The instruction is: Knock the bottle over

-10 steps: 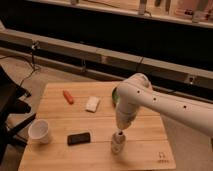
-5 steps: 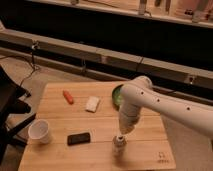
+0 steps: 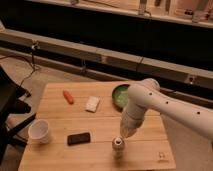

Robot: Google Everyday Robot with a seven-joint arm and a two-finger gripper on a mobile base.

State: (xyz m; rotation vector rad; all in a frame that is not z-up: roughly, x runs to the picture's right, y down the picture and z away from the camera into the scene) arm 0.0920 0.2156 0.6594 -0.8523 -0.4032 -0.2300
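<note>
My white arm (image 3: 165, 107) reaches in from the right and bends down over a light wooden tabletop (image 3: 100, 120). At its lower end, my jaws hang near the front of the tabletop, just above and slightly right of the bottle (image 3: 118, 148). I cannot tell how far apart they stand or whether they hold anything, because the bulk of my wrist hides them. The gripper (image 3: 126, 133) sits very close to the bottle's cap; I cannot tell whether it is touching.

The bottle is small, slim and whitish-beige with a pale round cap. It appears toward the front part of the tabletop, a little right of centre.

To its left lies a dark flat phone-like object (image 3: 79, 138), and further left, near the front left corner, an open white cup (image 3: 39, 131) stands upright. Toward the back left lies a small orange-red item (image 3: 68, 96). Beside it, nearer the middle, is a pale rectangular piece (image 3: 92, 103). A green bowl (image 3: 119, 96) sits at the back, partly hidden behind my arm.
</note>
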